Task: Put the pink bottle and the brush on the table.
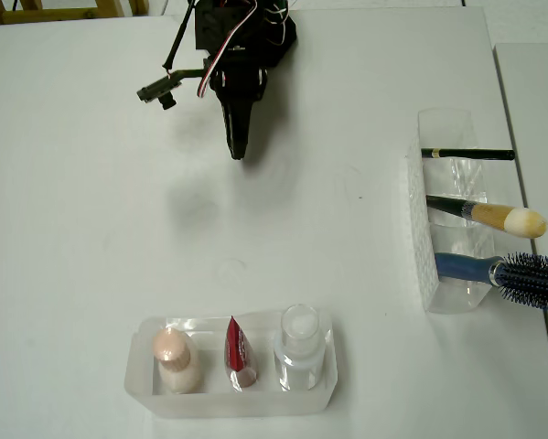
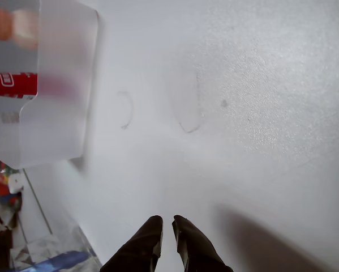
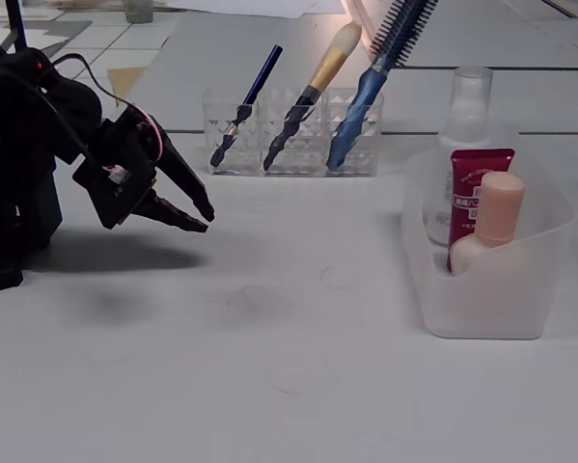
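The small pale pink bottle (image 1: 177,359) with its squat rounded body and peach cylindrical cap stands upright in the left compartment of a low frosted translucent plastic tray (image 1: 145,389) near the bottom edge of the overhead view, beside a red tube (image 1: 240,353) in the middle compartment and a clear bottle with a white cap (image 1: 299,347) on the right. In the fixed view the pink bottle (image 3: 491,224) is the nearest of the three inside the tray (image 3: 481,299). The slim makeup brush (image 1: 493,216), dark-handled with a tan ferrule and fluffy cream-yellow tip, leans in the middle slot of a clear faceted plastic organiser (image 1: 438,219) at the right of the overhead view, between a thin black pencil-like stick (image 1: 467,154) and a blue-handled bristly hairbrush (image 1: 516,274). Both holders rest on the large plain white table (image 1: 91,229). The black two-finger gripper (image 1: 237,151) hangs over bare tabletop at the upper middle of the overhead view, well apart from both holders. In the wrist view its fingers (image 2: 150,229) are closed, and the gripper (image 2: 167,224) holds nothing; the fixed view shows the gripper (image 3: 204,218) pointing down and to the right, above the table surface.
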`<move>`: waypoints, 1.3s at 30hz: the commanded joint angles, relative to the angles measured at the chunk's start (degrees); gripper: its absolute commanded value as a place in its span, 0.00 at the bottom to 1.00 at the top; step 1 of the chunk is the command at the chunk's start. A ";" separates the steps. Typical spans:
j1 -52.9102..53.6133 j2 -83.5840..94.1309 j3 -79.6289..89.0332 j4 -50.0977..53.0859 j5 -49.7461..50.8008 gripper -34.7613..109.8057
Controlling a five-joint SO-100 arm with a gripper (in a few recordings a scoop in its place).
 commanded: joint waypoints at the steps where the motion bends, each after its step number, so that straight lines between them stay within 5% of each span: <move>1: -0.18 1.32 -2.99 -0.26 -4.48 0.24; 29: 0.62 -3.96 -13.36 -5.54 -54.40 0.24; 39: 0.70 -20.30 -14.68 -24.87 -60.29 0.24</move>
